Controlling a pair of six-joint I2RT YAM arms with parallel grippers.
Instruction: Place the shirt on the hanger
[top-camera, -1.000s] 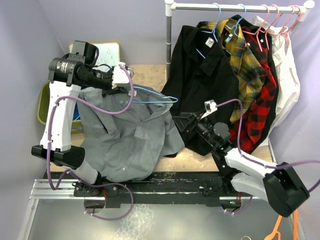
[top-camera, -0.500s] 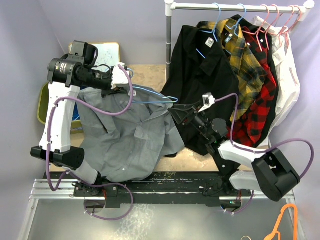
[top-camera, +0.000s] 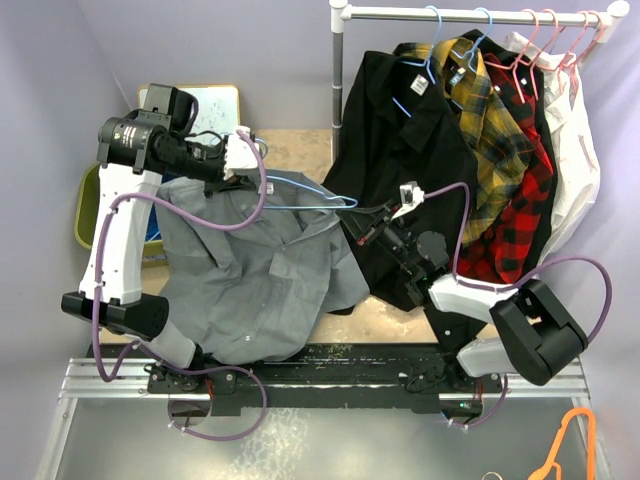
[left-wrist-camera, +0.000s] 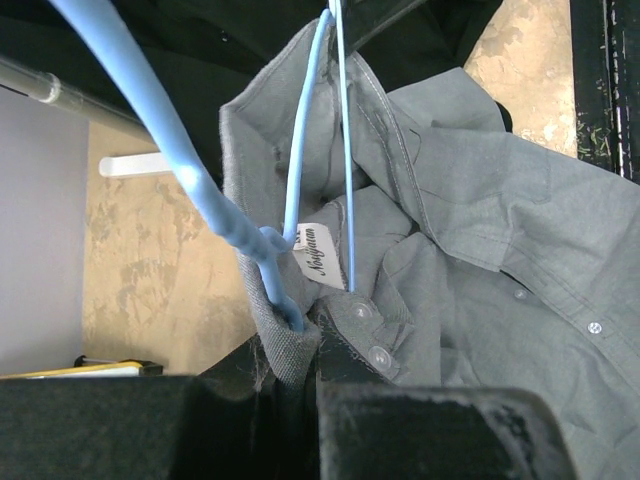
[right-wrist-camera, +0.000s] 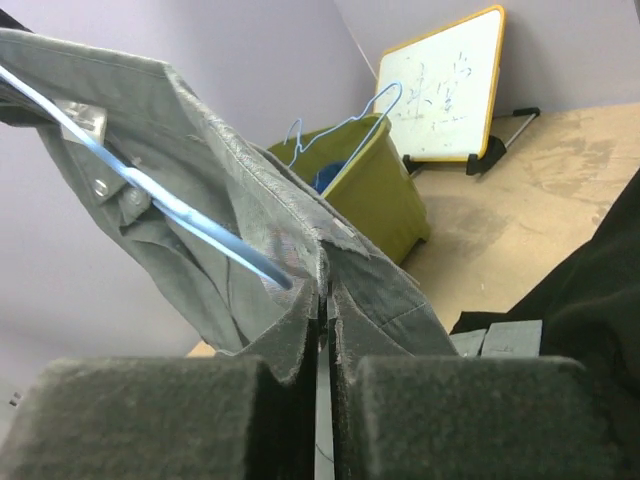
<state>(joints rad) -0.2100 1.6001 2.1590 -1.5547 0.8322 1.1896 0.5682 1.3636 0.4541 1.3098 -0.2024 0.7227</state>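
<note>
From above, your left gripper (top-camera: 238, 160) holds the shirt (top-camera: 260, 270) up by its collar, and the cloth drapes below it toward the bases. The hanger (top-camera: 310, 195) runs across to your right gripper (top-camera: 365, 233).

Left wrist: the jaws pinch the collar edge where a hanger arm ends (white neck label (left-wrist-camera: 322, 262) just beyond).

Right wrist: the fingers are pressed together on a shirt fold, with the hanger's tip just ahead.

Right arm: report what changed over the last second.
The right arm folded inward, its elbow swinging left. The right gripper is now shut on an edge of the shirt near the tip of the hanger. The left gripper stayed clamped on both, and the shirt barely shifted.
</note>
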